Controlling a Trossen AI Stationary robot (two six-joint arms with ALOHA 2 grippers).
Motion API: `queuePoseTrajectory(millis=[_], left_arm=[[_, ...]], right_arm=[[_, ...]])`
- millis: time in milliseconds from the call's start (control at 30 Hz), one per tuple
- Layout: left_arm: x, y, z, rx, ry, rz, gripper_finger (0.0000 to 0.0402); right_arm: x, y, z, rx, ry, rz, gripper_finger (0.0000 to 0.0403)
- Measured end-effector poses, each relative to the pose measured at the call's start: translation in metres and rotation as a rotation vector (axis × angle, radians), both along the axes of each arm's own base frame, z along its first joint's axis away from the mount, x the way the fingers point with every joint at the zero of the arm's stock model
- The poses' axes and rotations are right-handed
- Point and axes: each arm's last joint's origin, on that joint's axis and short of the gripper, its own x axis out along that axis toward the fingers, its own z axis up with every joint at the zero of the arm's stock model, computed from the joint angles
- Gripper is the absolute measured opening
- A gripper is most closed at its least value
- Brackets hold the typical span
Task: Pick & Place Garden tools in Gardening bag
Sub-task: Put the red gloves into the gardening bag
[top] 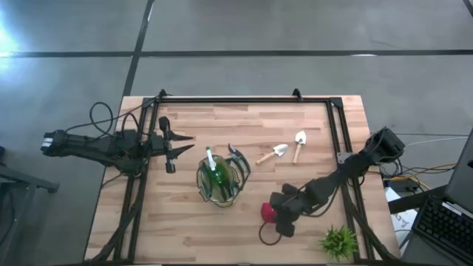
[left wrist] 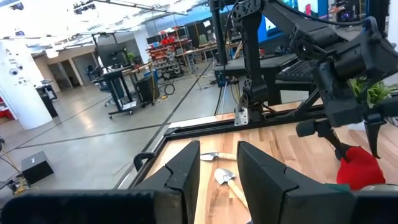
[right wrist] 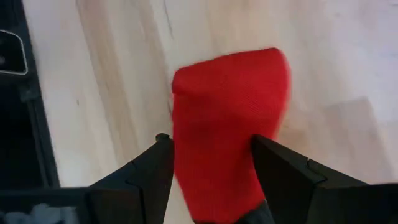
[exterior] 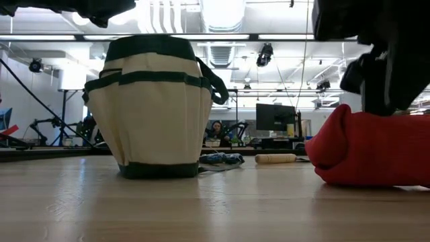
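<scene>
Your right pincer [right wrist: 211, 165] is down over the red piece [right wrist: 230, 124], which lies on the table [top: 185, 229] near the front edge, well apart from the gardening bag [top: 219, 179] standing at the table's middle. The jaws stand wide, one finger on each side of the soft red cloth, and I judge the grasp is not yet made. To do this step well, centre the red piece between the fingers, go low enough to catch its bulk and not only a fold, then close firmly, since fabric like this is likely to sag or slip. Lift straight up before you carry it across, and come in above the bag's dark green rim so you do not snag a loop handle or the green-and-white spray bottle already sticking out of it. Your left pincer [left wrist: 217, 180] waits near the table's left edge, jaws narrowly apart and holding nothing. Two pale trowels [top: 288, 150] lie just beyond the bag. No brand, label or writing can be read anywhere.
</scene>
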Motion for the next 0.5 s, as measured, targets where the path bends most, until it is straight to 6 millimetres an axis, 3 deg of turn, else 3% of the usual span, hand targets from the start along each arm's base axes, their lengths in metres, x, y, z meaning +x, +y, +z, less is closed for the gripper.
queuePoseTrajectory(millis=[500], left_arm=[[0.002, 0.0, -0.001, -0.018, 0.001, -0.001, 0.011]], right_arm=[[0.007, 0.002, -0.035, -0.059, 0.079, 0.02, 0.0199]])
